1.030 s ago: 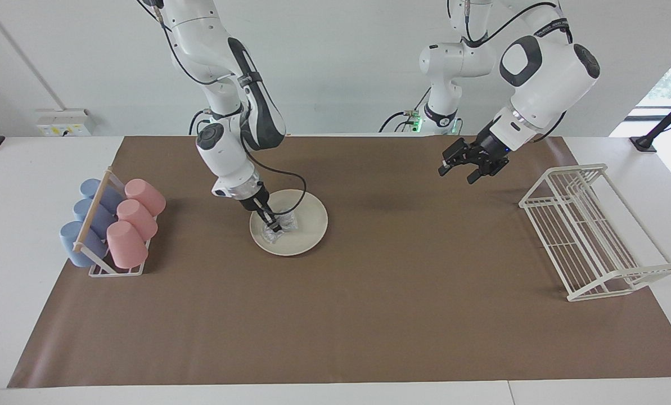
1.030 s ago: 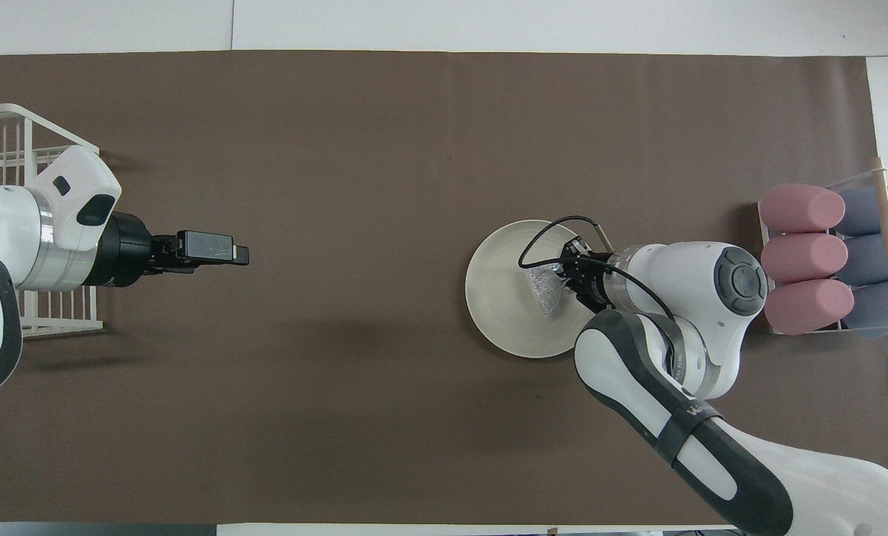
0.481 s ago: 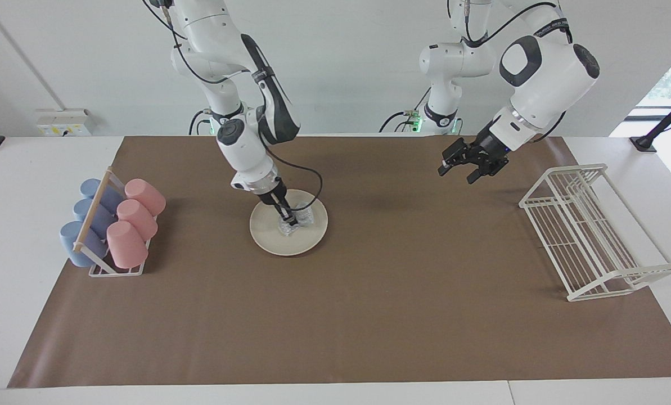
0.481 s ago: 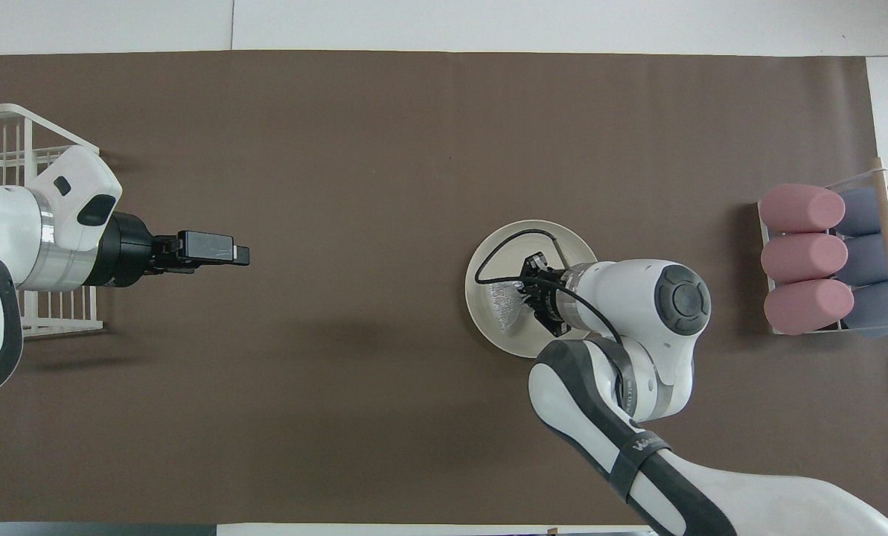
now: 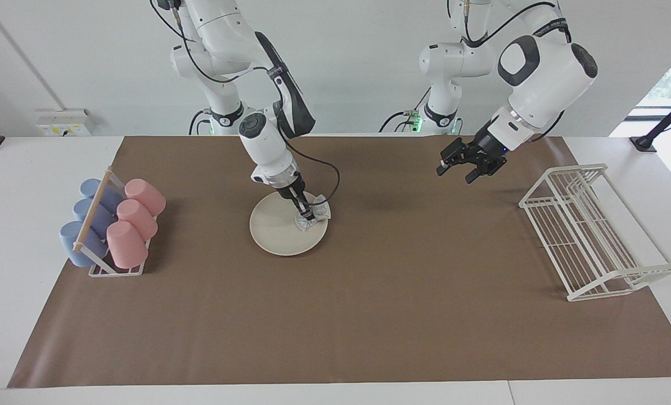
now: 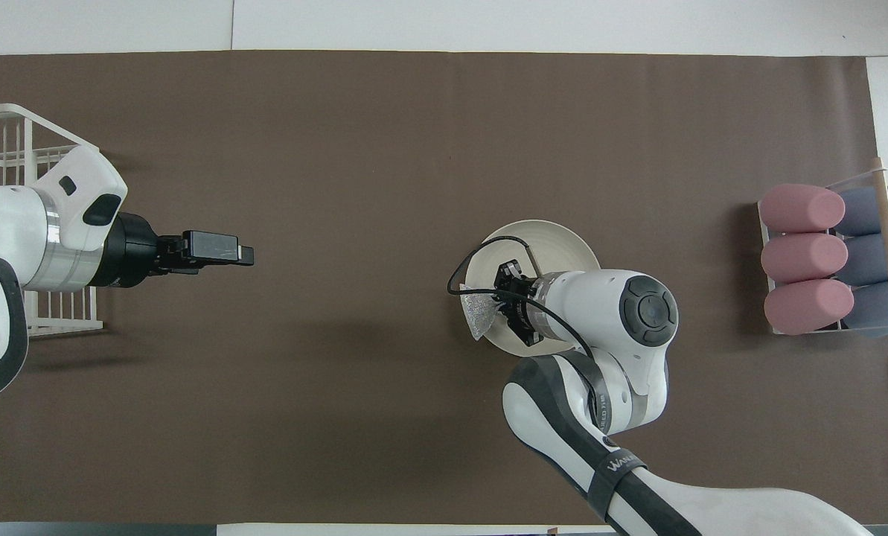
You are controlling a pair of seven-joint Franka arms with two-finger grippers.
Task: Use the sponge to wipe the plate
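My right gripper (image 5: 309, 216) is clamped on the sponge (image 5: 313, 216), pressing it onto the plate (image 5: 282, 233) at the rim toward the left arm's end. My left gripper (image 5: 463, 167) waits spread wide over the brown mat (image 5: 369, 315), well apart from the plate.

Right gripper (image 5: 307, 214) angled down, fingers pinched shut, low over the table's middle toward right arm's end. Left gripper (image 5: 463, 167) waits raised, fingers spread, toward left arm's end.
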